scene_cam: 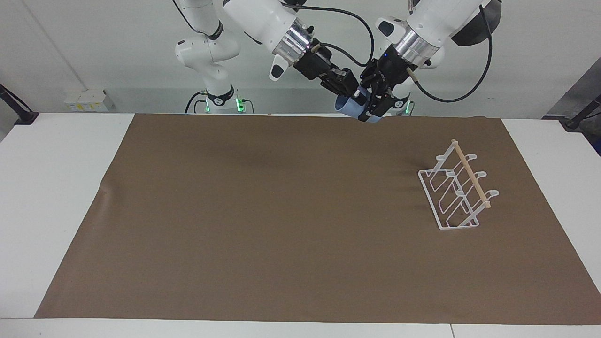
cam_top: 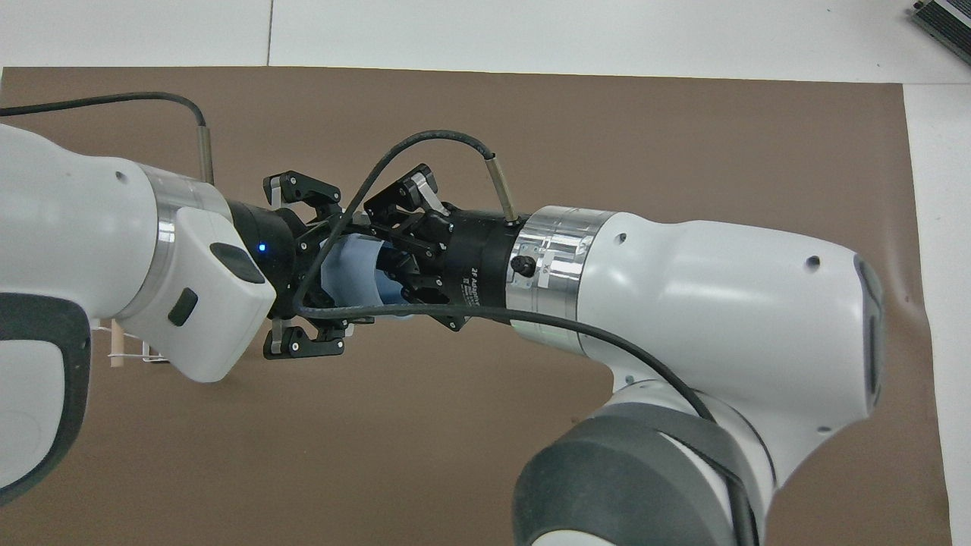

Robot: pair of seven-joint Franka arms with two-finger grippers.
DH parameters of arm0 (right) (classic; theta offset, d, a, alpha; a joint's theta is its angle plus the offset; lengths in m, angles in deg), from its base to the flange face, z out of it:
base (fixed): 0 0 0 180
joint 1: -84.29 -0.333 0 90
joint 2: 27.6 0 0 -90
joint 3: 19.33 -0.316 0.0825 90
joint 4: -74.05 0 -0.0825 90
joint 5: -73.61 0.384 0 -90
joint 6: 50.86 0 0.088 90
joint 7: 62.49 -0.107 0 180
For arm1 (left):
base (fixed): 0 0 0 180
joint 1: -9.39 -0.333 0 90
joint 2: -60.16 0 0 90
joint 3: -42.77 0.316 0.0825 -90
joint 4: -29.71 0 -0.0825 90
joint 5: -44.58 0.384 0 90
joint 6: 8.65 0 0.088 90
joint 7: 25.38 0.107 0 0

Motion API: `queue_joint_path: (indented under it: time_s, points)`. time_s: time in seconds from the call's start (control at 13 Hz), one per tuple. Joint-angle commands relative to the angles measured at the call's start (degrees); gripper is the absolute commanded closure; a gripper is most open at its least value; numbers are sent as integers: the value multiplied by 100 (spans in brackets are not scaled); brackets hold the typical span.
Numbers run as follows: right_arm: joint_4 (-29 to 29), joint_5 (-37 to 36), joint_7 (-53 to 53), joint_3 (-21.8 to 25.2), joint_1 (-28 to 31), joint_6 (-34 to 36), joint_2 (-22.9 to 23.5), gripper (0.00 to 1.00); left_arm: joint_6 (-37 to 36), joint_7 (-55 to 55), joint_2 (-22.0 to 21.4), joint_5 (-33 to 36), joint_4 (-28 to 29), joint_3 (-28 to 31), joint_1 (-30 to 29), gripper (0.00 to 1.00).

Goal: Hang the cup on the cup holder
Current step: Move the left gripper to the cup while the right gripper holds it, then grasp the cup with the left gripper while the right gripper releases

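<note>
Cup (scene_cam: 348,107), small light-blue tapered plastic tumbler: off the counter (scene_cam: 281,211), in the air over the brown-covered edge nearest the robots, lying roughly on its side between the two end effectors.

Right end effector (scene_cam: 355,95): letting go of the rim end of the cup, apparently with one finger inside the mouth. Left the narrow base end free for the second grasp.

Left end effector (scene_cam: 374,107): fingers spread wide and clamped on the base end of the cup. Judged to be a mid-air handover, not yet completed.

Cup holder (scene_cam: 458,188), white wire rack with slanted looped prongs and a light wooden dowel along the top: farther from the robots, toward the left arm's end of the counter, well apart from the cup. All prongs bare. Suggests a transfer to the arm on the rack's side, with the mouth freed to slip over a prong.
</note>
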Motion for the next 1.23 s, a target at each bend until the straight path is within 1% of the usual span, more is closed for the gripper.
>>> queue_joint_path:
  time_s: [0.0,0.15,0.38,0.54,0.69,0.77,0.92,1.0,1.07,1.15]
  points:
    - [51,160,-134,-58,80,-50,-32,31,42,59,-173,3,189,29,-12,100]
    - [51,151,-125,-58,106,-50,-32,31,7,32,-164,99,189,64,-56,100]
    - [24,134,58,-49,229,-15,-32,32,-291,-12,-146,994,127,82,-65,100]
    - [33,81,811,-23,325,168,-41,32,-476,-21,-164,1766,136,82,-65,100]
    - [7,20,2100,-14,676,904,-76,31,-722,-29,-173,2513,136,82,-65,100]
    - [-11,-137,2803,-5,869,1326,-94,31,-740,-29,-181,2891,154,82,-65,100]
    - [-124,-829,3939,-5,1142,2144,-111,31,-661,6,-234,3822,267,64,-39,100]
    - [-229,-1260,4257,-5,1187,2478,-112,31,-644,23,-269,4070,381,64,-39,100]
    - [-352,-1786,4513,-5,1196,2742,-112,31,-557,15,-374,4308,582,73,-47,100]
    - [-441,-2383,4715,-14,1187,2963,-112,31,-304,-11,-488,4919,898,73,-47,100]
